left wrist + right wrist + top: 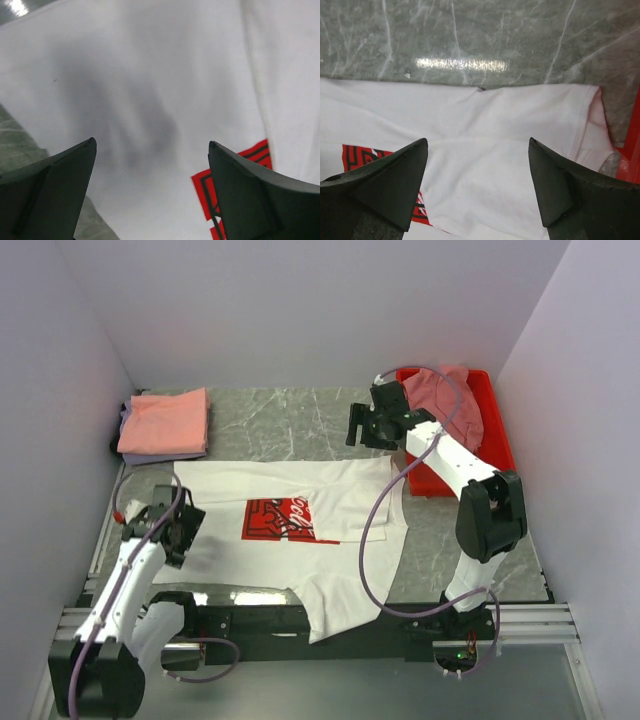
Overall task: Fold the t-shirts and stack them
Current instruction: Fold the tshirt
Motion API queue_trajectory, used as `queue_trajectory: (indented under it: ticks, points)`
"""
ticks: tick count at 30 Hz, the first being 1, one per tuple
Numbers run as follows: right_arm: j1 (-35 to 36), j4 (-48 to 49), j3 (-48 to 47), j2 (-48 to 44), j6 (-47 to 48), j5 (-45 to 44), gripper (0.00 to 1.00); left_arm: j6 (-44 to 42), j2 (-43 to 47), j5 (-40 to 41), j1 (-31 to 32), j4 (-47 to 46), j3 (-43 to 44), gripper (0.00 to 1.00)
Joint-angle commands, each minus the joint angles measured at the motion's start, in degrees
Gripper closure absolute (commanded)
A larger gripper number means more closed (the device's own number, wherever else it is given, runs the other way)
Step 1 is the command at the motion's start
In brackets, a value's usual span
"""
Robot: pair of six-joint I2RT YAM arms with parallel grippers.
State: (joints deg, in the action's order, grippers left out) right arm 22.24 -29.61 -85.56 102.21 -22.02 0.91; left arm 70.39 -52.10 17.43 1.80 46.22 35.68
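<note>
White t-shirt [230, 495] flat below left fingers [50, 190] and right fingers [385, 185], both released, empty

Spread left gripper [151, 141] over white t-shirt [150, 60]

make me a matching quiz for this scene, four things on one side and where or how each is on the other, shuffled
1 white t-shirt
2 salmon-orange t-shirt
3 dusty-pink t-shirt
4 left gripper

A heaped in the red tray
B open, nothing held
C spread flat mid-table
D folded, far-left corner

Pairs: 1-C, 2-D, 3-A, 4-B
</note>
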Motion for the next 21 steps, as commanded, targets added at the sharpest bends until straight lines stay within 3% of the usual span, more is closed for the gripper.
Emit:
queue_trajectory:
  ticks: [1, 4, 10, 21]
  points:
    - [-0.09, 0.61, 1.89, -1.23, -0.13, 1.99, 0.12, 7.05, 5.94, -1.15, -0.13, 4.25, -5.77, 0.00]
    - [-0.18, -0.36, 0.84, -0.62, -0.04, 1.47, 0.12, 8.00, 5.52, -7.49, -0.13, -0.77, -10.53, 0.01]
    - [-0.09, -0.01, 0.22, 0.88, 0.05, 2.61, 0.12, 9.68, 0.95, -6.63, 0.04, 4.49, -8.62, 0.01]
    - [-0.18, -0.28, 0.39, 3.16, 0.84, 3.22, 0.12, 13.37, 1.48, -4.78, 0.83, 10.91, -4.31, 0.01]
